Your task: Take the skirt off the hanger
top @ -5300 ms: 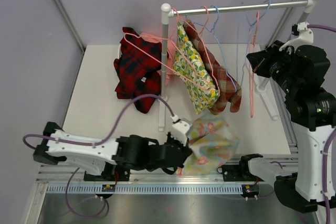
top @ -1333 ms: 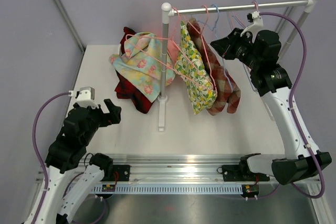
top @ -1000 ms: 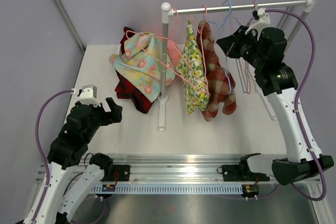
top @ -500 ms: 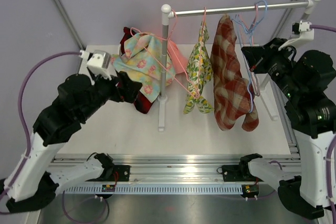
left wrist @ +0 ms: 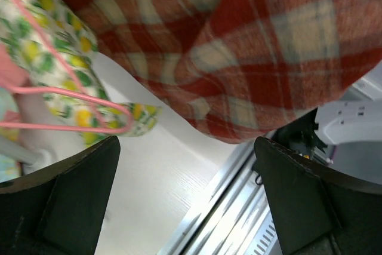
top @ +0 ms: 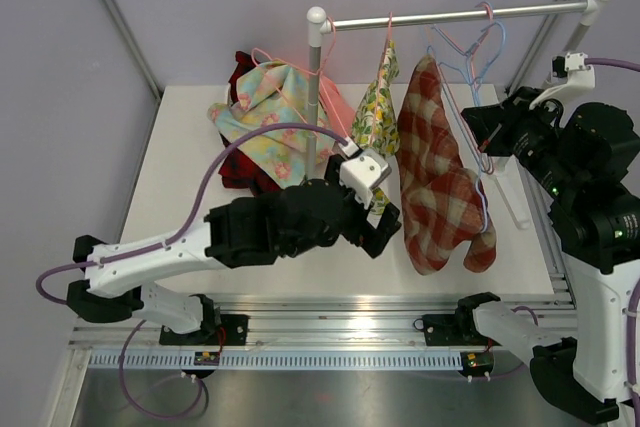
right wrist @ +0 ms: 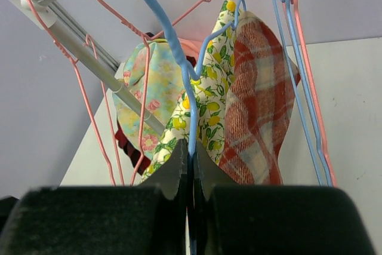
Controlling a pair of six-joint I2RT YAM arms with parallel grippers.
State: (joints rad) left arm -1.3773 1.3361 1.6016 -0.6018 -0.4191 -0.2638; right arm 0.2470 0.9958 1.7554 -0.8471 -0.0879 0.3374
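A red plaid skirt point(top: 440, 182) hangs from a blue wire hanger point(top: 478, 59) on the rail point(top: 450, 15). My right gripper point(top: 476, 127) stands beside the skirt's upper right edge. In the right wrist view it point(right wrist: 192, 165) is shut on the blue hanger point(right wrist: 173, 46), with the skirt point(right wrist: 256, 106) just beyond. My left gripper point(top: 385, 229) is open, low and just left of the skirt's hem. In the left wrist view its fingers point(left wrist: 71, 201) stand wide apart with only table between them, and the skirt point(left wrist: 239, 58) fills the top.
A lemon-print garment point(top: 375, 112) on a pink hanger point(left wrist: 59, 91) hangs left of the skirt. The rack's white post point(top: 312, 127) stands mid-table. Behind it lies a pile: a pastel floral garment point(top: 265, 112) over a dark red plaid one point(top: 235, 172). Bare hangers point(top: 492, 19) hang at the right.
My left arm has swung from the table's left side to the middle, its open gripper now under the hanging garments. The right gripper stays shut on the blue hanger.
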